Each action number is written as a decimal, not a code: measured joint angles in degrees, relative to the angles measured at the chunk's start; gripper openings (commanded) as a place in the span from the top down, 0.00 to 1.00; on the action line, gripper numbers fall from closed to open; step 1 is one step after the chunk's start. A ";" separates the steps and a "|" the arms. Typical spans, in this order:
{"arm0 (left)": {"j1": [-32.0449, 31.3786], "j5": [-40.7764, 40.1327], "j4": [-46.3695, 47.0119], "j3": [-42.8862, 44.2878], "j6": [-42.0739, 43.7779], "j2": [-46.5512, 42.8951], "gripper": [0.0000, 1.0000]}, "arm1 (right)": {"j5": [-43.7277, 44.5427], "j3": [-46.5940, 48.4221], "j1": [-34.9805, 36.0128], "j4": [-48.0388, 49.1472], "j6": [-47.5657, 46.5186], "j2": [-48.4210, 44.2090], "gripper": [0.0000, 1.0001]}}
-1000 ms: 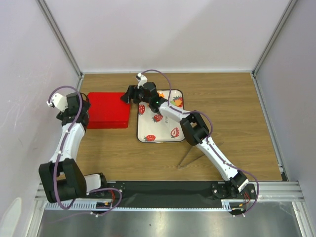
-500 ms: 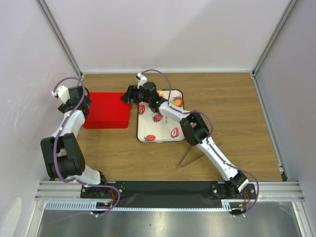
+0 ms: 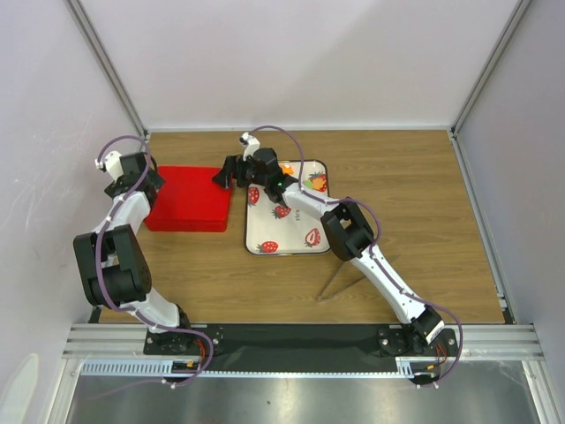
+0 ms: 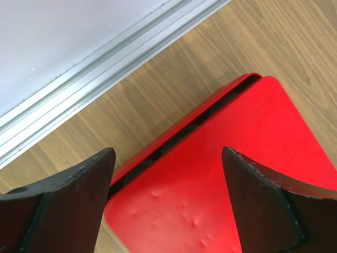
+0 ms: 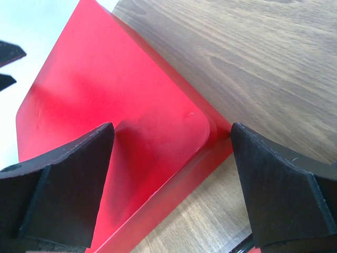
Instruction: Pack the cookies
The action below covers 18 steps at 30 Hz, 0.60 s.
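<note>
A closed red box (image 3: 188,200) lies on the wooden table, left of a strawberry-print tray (image 3: 291,237). Its lid (image 4: 247,147) rests on the base with a dark slit along one edge. My left gripper (image 3: 147,183) hovers open over the box's far left corner, with the red lid between its fingers (image 4: 167,174). My right gripper (image 3: 222,176) is open at the box's far right corner (image 5: 202,124), one finger on each side of it (image 5: 171,139). No cookies show clearly. Small orange bits (image 3: 316,183) sit at the tray's far right corner.
The back wall's aluminium rail (image 4: 89,74) runs close behind the box. The right arm (image 3: 349,231) stretches across the tray. Bare wood (image 3: 415,221) lies to the right of the tray.
The left arm reached forward and its gripper moved to the box's far left corner. The right jaws opened wider. The box shifted a little to the left.
</note>
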 measured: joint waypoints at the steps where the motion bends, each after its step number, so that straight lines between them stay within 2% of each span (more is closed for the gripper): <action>1: 0.04 0.22 0.11 0.24 0.11 0.22 0.12 | -0.11 0.00 0.02 -0.02 -0.22 0.00 0.00; 18: 2.10 6.54 1.68 1.84 3.61 3.08 0.11 | -1.81 -0.87 -0.76 0.31 0.70 -1.09 0.00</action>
